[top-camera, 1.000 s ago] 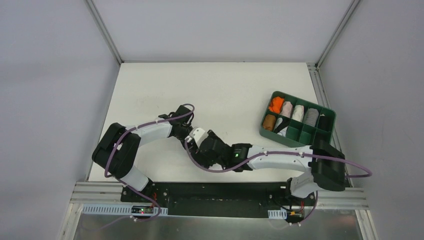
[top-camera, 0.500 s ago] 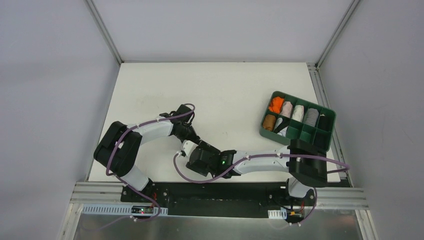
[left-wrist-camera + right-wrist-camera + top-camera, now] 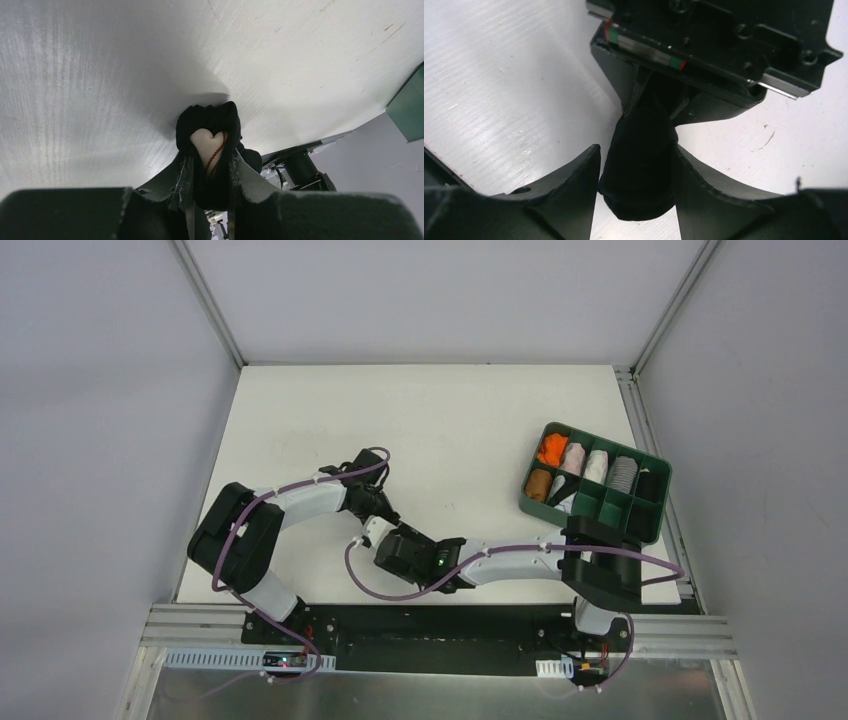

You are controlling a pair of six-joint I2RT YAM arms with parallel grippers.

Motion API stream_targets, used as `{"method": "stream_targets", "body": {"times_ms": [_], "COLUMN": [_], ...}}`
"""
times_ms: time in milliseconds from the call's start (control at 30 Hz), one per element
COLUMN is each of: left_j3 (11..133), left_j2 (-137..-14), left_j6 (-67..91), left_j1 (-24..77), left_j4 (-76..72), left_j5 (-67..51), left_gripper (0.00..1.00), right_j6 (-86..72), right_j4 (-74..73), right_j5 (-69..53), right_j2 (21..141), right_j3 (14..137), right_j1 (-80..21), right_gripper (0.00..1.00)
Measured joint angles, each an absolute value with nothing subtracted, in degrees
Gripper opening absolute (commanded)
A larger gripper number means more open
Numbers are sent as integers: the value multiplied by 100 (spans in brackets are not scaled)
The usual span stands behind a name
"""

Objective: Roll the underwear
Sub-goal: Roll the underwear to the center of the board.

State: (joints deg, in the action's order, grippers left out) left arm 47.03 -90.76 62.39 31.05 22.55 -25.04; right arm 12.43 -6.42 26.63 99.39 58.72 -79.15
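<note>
My underwear (image 3: 207, 119) is already a tight black bundle, with the pale waistband (image 3: 207, 145) curled into its core and showing at one end, so I judge the rolling mostly done; what looks left is to snug the loose end and let go without the roll springing open, though I cannot tell whether the tail is tucked; the bundle sits low over the table (image 3: 450, 420), well apart from the tray (image 3: 527, 490), on the tray's left and nearer my bases than the tray is; my left gripper (image 3: 209, 159) is closed narrow on it, one finger on each side of the waistband end; my right gripper (image 3: 636, 155) comes at the roll from the side away from the tray's far corner, its fingers pressed against both flanks of the bundle, so I hold it from two ends at once, the two grippers nearly touching; my left arm reaches out from its base and bends back toward the tray, wrist low; my right arm lies stretched low and away from the tray, its elbow folded just on the tray's near side, with the purple cable looping under it
</note>
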Motion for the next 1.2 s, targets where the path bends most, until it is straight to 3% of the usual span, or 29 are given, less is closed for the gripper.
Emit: {"method": "stream_targets", "body": {"times_ms": [367, 433, 533, 600, 633, 700, 767, 867, 1200], "left_j3": [4713, 4727, 4753, 4768, 4779, 4801, 4816, 4834, 4880], "left_j2": [-9076, -9076, -9074, -9074, -9074, -9074, -9074, -9074, -9124], "left_j6": [6237, 6226, 6208, 6195, 6189, 6173, 6167, 6163, 6152], "left_j1": [3105, 3105, 3105, 3105, 3105, 3105, 3105, 3107, 3105], "left_j4": [2281, 2298, 2340, 2357, 2377, 2414, 2445, 2473, 2543], "left_j5": [-2504, -2504, -2499, -2486, -2475, -2447, -2427, -2397, -2394], "left_gripper": [0, 0, 0, 0, 0, 0, 0, 0, 0], "right_j6": [1087, 1070, 1052, 1039, 1028, 998, 947, 803, 773], "right_j4": [-523, -523, -506, -495, -489, -471, -460, -482, -985], "right_j5": [2681, 2689, 2709, 2711, 2709, 2705, 2650, 2521, 2510], "right_j2": [10108, 10132, 10156, 10156, 10156, 10156, 10143, 10134, 9935], "right_j3": [5894, 5909, 5922, 5922, 5922, 5922, 5918, 5894, 5964], "right_j1": [-7749, -7749, -7749, -7749, -7747, -7745, -7741, -7738, -7747], "right_gripper": [42, 37, 19, 17, 24, 61, 78, 83, 83]}}
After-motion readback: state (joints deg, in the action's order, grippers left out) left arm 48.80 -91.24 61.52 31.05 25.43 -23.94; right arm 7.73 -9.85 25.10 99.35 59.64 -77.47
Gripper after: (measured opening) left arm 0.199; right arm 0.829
